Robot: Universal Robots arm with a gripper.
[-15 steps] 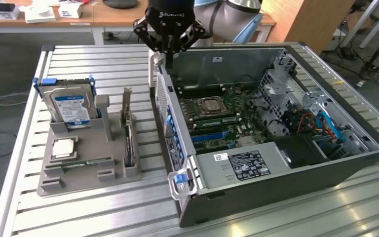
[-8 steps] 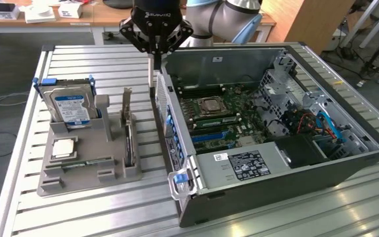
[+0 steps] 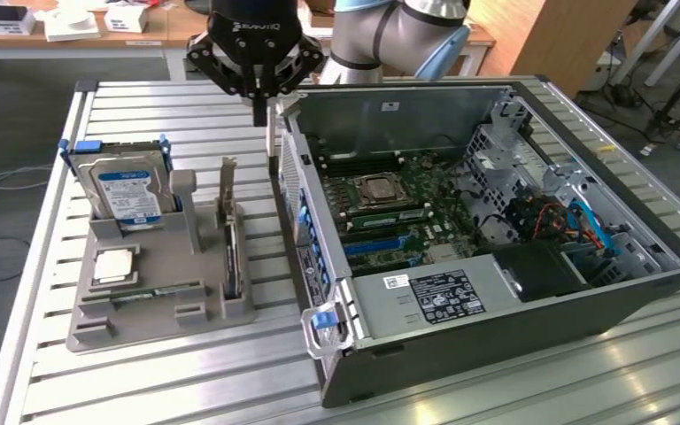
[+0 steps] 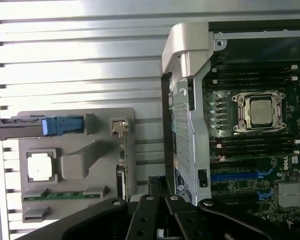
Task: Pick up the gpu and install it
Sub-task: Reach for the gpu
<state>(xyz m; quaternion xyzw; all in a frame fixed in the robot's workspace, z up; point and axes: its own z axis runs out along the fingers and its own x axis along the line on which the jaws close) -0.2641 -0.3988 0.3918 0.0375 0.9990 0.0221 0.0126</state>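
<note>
Shut and empty, the gripper (image 3: 262, 111) is poised above the gap between the grey holder and the PC case; the gpu (image 3: 233, 243) could be toppled if struck closed.

Robotics lab, folks: arm (image 3: 423, 35) over a slatted aluminium desk (image 3: 139, 372), open PC case (image 3: 494, 354), grey parts fixture (image 3: 187, 257), wooden benches (image 3: 181, 27) with boxes (image 3: 74, 22) far behind.

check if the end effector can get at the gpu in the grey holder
Probably yes: the gpu stands on edge in the holder, top edge bare, nothing above it. The end effector is shut, so must open first.
</note>
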